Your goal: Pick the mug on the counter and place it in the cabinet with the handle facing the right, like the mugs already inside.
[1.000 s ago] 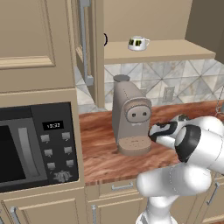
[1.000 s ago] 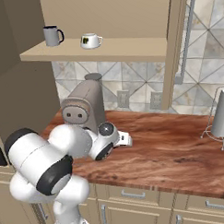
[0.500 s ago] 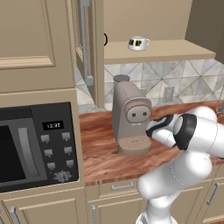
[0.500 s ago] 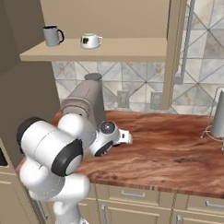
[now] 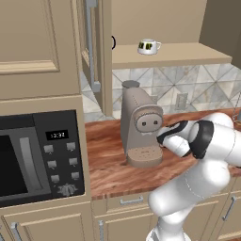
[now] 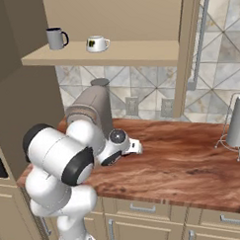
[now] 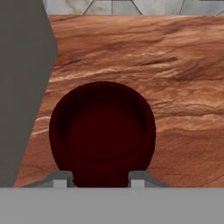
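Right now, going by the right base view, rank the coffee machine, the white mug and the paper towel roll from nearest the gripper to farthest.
1. Coffee machine, just behind the gripper on its left.
2. Paper towel roll, far right on the counter.
3. White mug, up on the cabinet shelf.
Two and three are close; this order is tentative.

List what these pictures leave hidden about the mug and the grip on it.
- Mug, hand view: its handle is out of sight, so its facing is unknown.
- Fingertips, hand view: both are in view at the mug's near side; contact with the mug is unclear.
- Gripper, both base views: the robot's own arm covers the jaws.
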Available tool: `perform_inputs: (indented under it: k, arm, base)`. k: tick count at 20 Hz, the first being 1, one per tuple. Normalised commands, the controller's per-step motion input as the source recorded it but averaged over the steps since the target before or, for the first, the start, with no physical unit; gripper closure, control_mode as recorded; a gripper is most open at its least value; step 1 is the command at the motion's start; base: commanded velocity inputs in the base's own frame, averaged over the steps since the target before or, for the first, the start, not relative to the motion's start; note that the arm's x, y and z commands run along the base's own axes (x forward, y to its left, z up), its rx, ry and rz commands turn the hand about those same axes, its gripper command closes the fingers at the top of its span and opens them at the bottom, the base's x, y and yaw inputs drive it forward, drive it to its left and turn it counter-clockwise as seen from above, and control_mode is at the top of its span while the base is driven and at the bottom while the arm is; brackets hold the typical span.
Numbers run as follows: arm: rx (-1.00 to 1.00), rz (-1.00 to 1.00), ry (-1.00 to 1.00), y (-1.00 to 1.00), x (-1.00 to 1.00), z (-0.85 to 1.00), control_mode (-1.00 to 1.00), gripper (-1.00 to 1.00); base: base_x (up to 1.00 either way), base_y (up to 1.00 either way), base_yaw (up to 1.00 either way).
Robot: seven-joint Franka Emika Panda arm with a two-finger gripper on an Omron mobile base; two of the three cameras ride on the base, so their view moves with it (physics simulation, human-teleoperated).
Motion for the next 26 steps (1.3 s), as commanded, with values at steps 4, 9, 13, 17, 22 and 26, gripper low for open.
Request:
perform_inputs:
  k: [4, 9, 13, 17, 22, 26]
  arm:
    - [0.00, 0.04, 0.00, 0.00, 0.00, 0.10, -1.00, 1.00]
    - [0.00, 0.00, -0.01, 0.00, -0.04, 0.34, -1.00, 1.00]
    - [0.00, 0.00, -0.01, 0.00, -0.01, 0.47, -1.00, 1.00]
    - [0.00, 0.00, 0.00, 0.00, 0.00, 0.63, -1.00, 1.00]
    - [0.00, 0.00, 0.00, 0.00, -0.01, 0.73, -1.00, 1.00]
    - [0.00, 0.00, 0.00, 0.00, -0.10, 0.73, -1.00, 1.00]
  base:
    - [0.00, 0.00, 0.00]
    - [0.00, 0.00, 0.00]
    - [0.00, 0.00, 0.00]
    - [0.00, 0.00, 0.00]
    - [0.00, 0.00, 0.00]
    - [0.00, 0.00, 0.00]
